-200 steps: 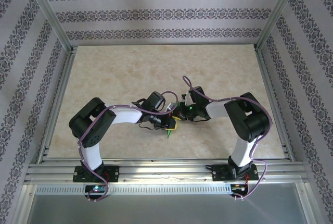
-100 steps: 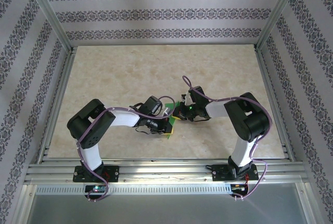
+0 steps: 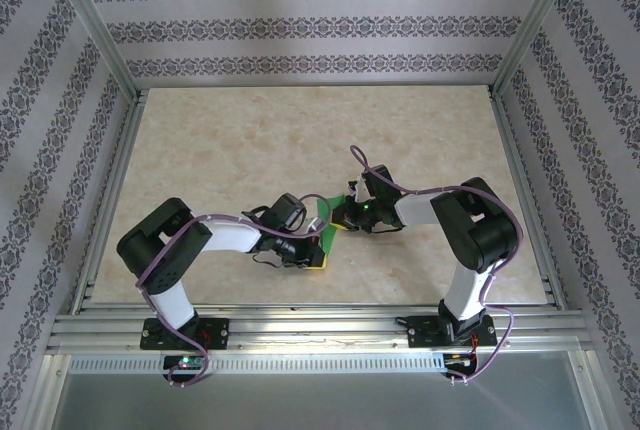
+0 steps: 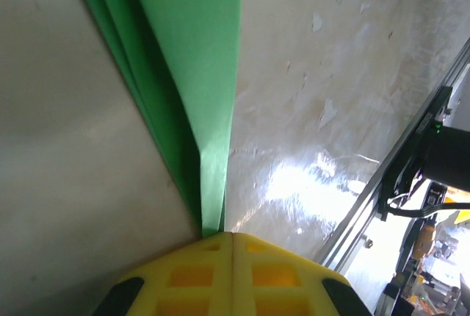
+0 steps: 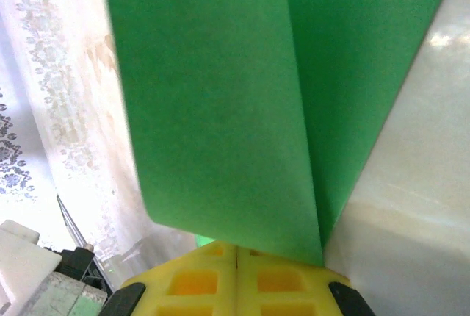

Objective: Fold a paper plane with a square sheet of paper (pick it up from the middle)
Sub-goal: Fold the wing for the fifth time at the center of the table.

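My L gripper & R gripper both clamped on green paper, which spans between them over table. Layers already folded. Tip: even tension, line up edges before creasing, no twisting. Thin sheet still whole.

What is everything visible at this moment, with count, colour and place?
green paper sheet: one, bright green, folded, over the table's near middle, between the two grippers
table: one, beige marbled, inside the frame
frame: one, silver metal, around the table
walls: three, white with dark patterned bands, behind and at both sides
cables: purple, along both arms
left arm: one, black and white, reaching in from near left
right arm: one, black and white, reaching in from near right
left gripper: one, yellow fingers, shut on the paper
right gripper: one, yellow fingers, shut on the paper
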